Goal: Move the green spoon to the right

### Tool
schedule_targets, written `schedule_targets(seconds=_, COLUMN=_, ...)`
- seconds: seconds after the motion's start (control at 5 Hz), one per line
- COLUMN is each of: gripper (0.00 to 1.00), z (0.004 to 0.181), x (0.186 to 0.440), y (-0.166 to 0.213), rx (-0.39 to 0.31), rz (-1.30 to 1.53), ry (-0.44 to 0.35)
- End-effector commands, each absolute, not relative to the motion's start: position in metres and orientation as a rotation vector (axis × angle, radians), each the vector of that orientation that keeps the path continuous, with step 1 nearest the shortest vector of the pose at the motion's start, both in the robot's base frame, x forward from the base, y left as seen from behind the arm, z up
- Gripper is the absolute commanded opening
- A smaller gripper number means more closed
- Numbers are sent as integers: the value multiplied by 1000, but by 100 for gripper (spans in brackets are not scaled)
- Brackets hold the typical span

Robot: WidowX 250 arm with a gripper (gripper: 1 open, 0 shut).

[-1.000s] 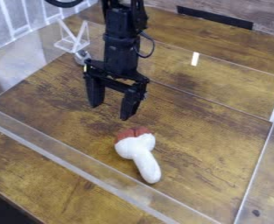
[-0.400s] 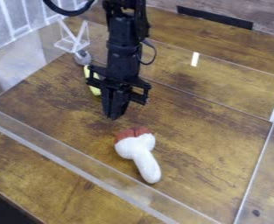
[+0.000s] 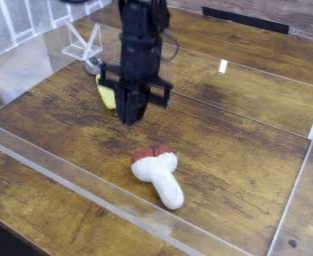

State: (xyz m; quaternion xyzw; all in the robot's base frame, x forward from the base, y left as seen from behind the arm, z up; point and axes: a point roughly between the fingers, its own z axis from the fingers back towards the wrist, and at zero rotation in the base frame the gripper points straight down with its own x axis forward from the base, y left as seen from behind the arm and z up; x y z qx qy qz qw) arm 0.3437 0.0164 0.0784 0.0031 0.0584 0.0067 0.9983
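Note:
The green spoon (image 3: 107,96) shows as a small yellow-green piece sticking out to the left of the black fingers, most of it hidden behind them. My gripper (image 3: 128,118) points straight down over the left middle of the wooden table, shut beside the spoon and lifted a little off the surface.
A chunky white toy (image 3: 163,180) with a reddish-brown end lies in front and to the right of the gripper. Low clear plastic walls (image 3: 65,170) fence in the work area. A clear wire stand (image 3: 81,45) sits at the back left, and a small white strip (image 3: 223,67) at the back right.
The jaws went from wide open to shut beside the spoon. The gripper then rose a little, and the yellow-green piece now shows at its left side.

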Motion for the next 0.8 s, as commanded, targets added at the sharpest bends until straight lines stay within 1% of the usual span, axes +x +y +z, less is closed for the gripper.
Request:
schedule_targets(seconds=0.0, gripper=0, z=136, x=343, y=22, rx=6, rz=32, ry=-17)
schedule_targets(seconds=0.2, gripper=0, z=157, x=338, y=26, rx=-4, rz=36, ry=-51)
schedule_targets(seconds=0.4, gripper=100, z=149, x=337, y=30, rx=-1, rz=83, ry=-30)
schedule_targets(seconds=0.6, gripper=100, z=139, x=336, y=32, rx=2, rz=104, ry=-6)
